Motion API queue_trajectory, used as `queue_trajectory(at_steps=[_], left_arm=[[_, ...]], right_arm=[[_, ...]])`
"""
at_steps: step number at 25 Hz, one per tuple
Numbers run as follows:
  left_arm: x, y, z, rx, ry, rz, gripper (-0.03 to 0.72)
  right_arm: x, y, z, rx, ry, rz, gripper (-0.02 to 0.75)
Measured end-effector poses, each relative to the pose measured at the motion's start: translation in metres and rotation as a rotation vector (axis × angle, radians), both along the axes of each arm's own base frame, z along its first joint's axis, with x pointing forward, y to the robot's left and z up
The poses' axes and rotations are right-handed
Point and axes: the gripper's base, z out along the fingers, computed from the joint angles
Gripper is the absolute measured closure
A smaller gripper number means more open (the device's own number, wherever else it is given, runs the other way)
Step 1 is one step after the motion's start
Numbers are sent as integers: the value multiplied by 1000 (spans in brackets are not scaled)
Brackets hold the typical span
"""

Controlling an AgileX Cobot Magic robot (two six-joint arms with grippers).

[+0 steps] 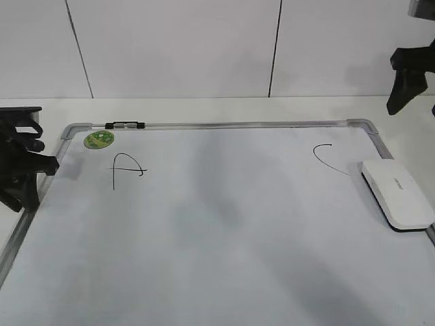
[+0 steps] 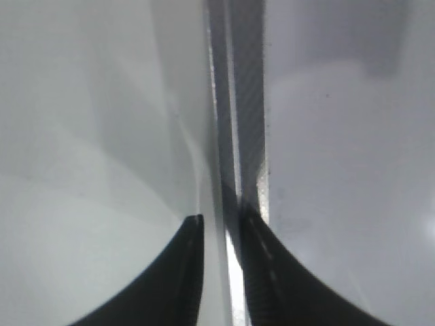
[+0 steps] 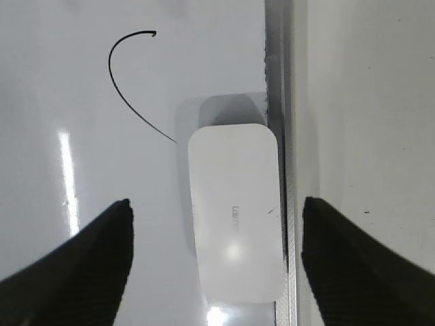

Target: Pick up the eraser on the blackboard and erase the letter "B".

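Black "A" (image 1: 126,170) and "C" (image 1: 328,157) remain on the blackboard (image 1: 224,124); eraser (image 1: 397,193) lettering unreadable.

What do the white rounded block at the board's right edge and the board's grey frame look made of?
The white rounded block looks like glossy moulded plastic: a light glint sits on its smooth top. The grey frame looks like brushed metal, probably aluminium, with a dull silver sheen.

Light is bright and even from above; soft grey shadows lie on the blackboard (image 1: 224,231). The eraser (image 3: 234,210) shows white glare (left wrist view is blurred).
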Motion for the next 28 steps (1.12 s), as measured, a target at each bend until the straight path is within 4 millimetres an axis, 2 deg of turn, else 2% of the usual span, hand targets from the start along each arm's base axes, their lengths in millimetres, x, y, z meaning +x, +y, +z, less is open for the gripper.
queue_trajectory(at_steps=[3, 6, 13, 19, 25, 28], left_arm=[[0, 1, 0, 11, -1, -8, 435], [1, 2, 1, 18, -5, -17, 387], [3, 2, 10, 18, -9, -20, 376], [4, 2, 46, 11, -67, -23, 373], [-11, 3, 79, 12, -18, -34, 382], [-16, 4, 91, 17, -29, -38, 396]], right_arm=[[-6, 0, 12, -1, -30, -1, 147], [-10, 0, 20, -1, -52, -1, 148], [-16, 1, 31, -2, -79, -2, 148], [-21, 1, 39, -2, -102, -3, 149], [-34, 1, 59, -2, -153, -3, 150], [-47, 3, 66, 5, -167, -2, 150]])
